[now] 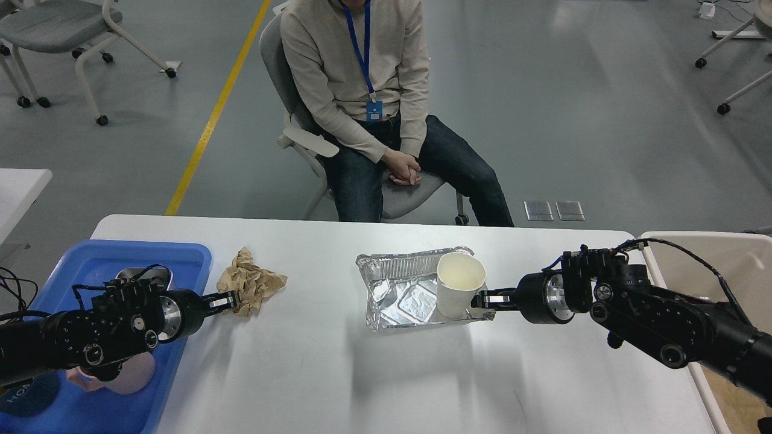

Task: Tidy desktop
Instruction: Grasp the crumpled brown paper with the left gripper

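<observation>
The white desktop (325, 374) fills the lower part of the head view. A crumpled brown paper (252, 281) lies on it at the left. My left gripper (229, 299) touches the paper's near-left edge; its fingers are too thin and dark to tell apart. A crinkled foil tray (398, 298) sits in the middle with a white paper cup (459, 289) standing upright at its right end. My right gripper (484, 299) is at the tray's right rim, beside the cup, and looks shut on the foil.
A blue plastic tray (90, 256) at the left edge holds a pink mug (129, 380), a metal dish (145, 274) and a dark blue item (24, 401). A beige bin (693, 259) stands off the right edge. A person (362, 90) sits beyond the far edge.
</observation>
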Controlling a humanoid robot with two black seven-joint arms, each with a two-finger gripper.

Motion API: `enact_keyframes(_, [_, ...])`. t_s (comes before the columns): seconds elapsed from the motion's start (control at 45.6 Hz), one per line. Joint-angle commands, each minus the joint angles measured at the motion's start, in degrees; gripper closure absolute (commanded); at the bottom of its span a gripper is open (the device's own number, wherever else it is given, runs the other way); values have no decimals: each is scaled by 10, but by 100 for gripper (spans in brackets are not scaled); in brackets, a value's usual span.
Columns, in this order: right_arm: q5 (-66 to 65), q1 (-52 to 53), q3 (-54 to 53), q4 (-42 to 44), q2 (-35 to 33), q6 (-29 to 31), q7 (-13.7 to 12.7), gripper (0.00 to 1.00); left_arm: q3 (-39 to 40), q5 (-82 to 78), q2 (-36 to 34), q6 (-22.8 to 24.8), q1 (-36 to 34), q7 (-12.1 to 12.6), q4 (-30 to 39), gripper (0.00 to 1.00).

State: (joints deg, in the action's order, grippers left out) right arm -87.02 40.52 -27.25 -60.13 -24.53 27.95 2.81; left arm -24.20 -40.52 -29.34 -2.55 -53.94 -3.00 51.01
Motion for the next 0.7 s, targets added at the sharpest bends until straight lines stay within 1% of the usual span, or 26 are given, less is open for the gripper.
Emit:
enact_keyframes(0.0, [-1, 0, 0, 0, 2, 0, 0, 100, -1, 0, -1, -1, 1, -17, 0, 99])
enact_keyframes(0.175, [0, 0, 0, 0, 1, 0, 0, 100, -1, 0, -6, -2, -3, -32, 1, 100])
enact_keyframes(0.307, [-1, 1, 0, 0, 1, 0, 0, 100, -1, 0, -33, 5, -20, -35, 20, 100])
enact_keyframes(0.438, [-1, 1, 0, 0, 1, 0, 0, 100, -1, -1, -92, 20, -61, -39, 83, 100])
enact_keyframes(0.679, [-1, 1, 0, 0, 2, 0, 0, 100, -2, -20, -230, 22, -130, -41, 203, 100])
